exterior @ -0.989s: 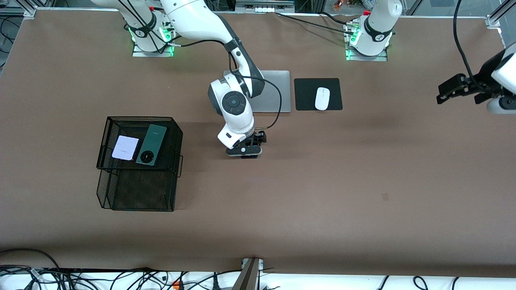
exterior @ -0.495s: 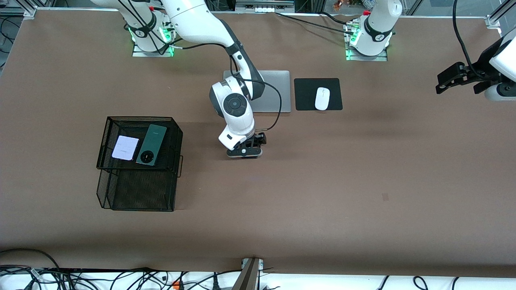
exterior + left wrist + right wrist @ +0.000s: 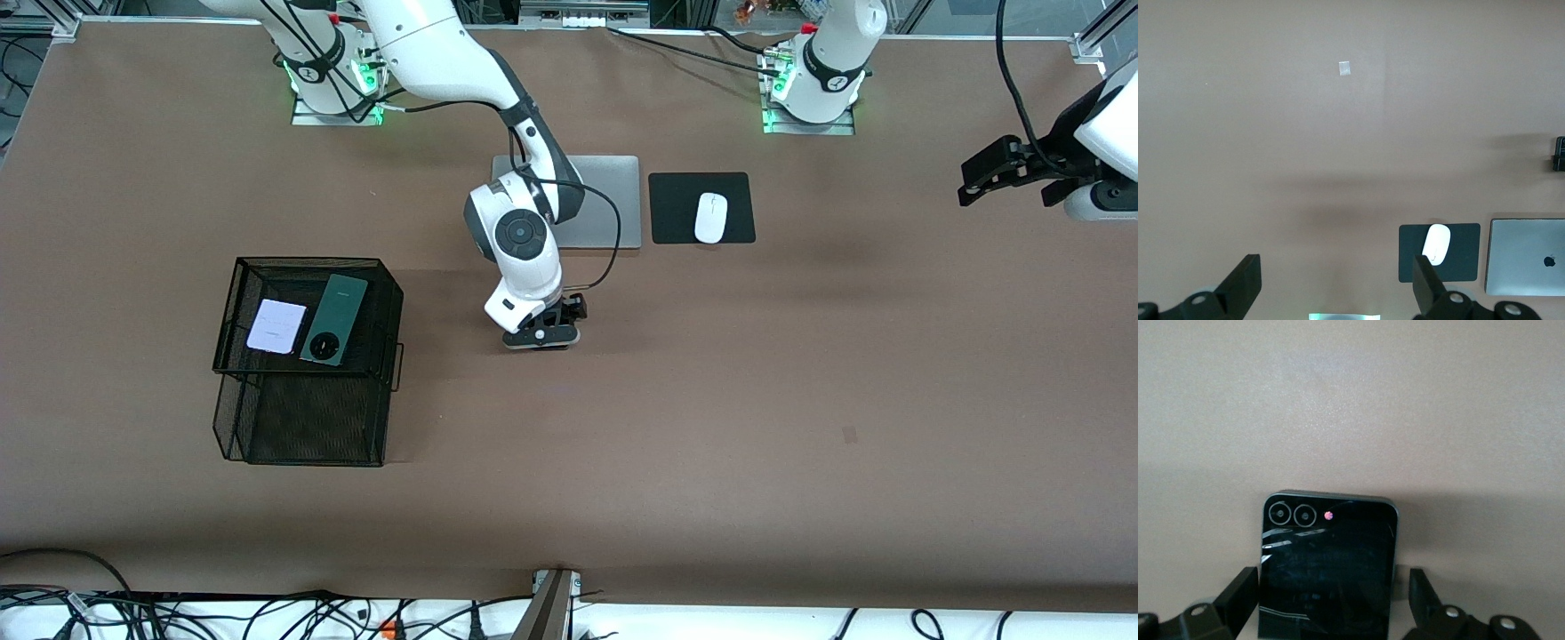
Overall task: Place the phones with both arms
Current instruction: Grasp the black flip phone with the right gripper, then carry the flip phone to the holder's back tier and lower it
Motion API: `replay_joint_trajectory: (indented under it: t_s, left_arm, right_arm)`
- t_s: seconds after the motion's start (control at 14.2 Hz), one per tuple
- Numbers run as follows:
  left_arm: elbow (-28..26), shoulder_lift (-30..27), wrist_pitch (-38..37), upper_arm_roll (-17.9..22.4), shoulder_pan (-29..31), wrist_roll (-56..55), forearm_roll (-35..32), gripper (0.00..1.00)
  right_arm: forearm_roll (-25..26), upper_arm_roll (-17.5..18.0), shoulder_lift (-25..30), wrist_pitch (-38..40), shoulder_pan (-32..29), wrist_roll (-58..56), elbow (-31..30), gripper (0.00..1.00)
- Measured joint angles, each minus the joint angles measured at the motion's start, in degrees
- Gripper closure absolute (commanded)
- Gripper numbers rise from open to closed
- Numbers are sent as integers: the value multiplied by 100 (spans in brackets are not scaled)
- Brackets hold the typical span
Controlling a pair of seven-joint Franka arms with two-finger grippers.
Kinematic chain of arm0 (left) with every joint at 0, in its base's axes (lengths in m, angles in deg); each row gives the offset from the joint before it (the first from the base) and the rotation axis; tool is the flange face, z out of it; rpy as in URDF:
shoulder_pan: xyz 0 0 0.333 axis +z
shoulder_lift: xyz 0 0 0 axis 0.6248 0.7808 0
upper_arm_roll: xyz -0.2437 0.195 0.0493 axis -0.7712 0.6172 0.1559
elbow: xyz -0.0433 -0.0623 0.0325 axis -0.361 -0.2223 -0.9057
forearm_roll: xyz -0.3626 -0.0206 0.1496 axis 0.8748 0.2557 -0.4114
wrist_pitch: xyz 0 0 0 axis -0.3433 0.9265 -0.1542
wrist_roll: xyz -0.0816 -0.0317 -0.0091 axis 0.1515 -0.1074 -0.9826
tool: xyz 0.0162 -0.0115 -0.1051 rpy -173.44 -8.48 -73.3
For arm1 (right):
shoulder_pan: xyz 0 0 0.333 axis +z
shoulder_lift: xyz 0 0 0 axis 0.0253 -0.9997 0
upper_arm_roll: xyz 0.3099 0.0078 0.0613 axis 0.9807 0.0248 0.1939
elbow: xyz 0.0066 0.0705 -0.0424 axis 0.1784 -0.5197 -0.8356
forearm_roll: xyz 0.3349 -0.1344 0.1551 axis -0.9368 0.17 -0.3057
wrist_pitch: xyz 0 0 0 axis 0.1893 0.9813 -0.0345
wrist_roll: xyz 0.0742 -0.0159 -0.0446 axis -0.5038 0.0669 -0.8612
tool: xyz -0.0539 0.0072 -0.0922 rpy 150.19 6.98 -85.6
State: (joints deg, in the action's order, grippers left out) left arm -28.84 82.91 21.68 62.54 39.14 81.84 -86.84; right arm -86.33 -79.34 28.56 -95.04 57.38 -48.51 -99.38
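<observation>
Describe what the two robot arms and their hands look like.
Both arms are glossy white with dark grey round joint caps, standing on bases lit green. Black cables loop along the right arm and the left arm. The right hand and left hand are black, each with two flat, blocky fingers.

Brown table: mesh basket, laptop, mousepad, black phone.
</observation>
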Motion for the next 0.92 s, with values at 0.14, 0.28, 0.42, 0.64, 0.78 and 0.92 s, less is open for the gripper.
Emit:
replay_joint_trajectory:
  t_s: [0.14,0.28,0.42,0.64,0.78,0.92]
  left_arm:
    - [1,-8,0,0,0,0,0,0]
    - [1,-8,0,0,0,0,0,0]
    - [1,-8,0,0,0,0,0,0]
    - [1,-8,0,2,0,0,0,0]
    - [1,-8,0,4,0,0,0,0]
    - [1,-8,0,5,0,0,0,0]
  right_arm:
    - [0,0,-6,0,0,-17,0,30]
    - [1,3,-17,-2,2,-30,0,62]
    - [6,1,1,8,4,-35,3,87]
    - [5,1,-8,-14,9,-38,21,100]
    - [5,-42,18,-66,24,-33,92,100]
    - [4,-312,153,-67,47,-29,209,100]
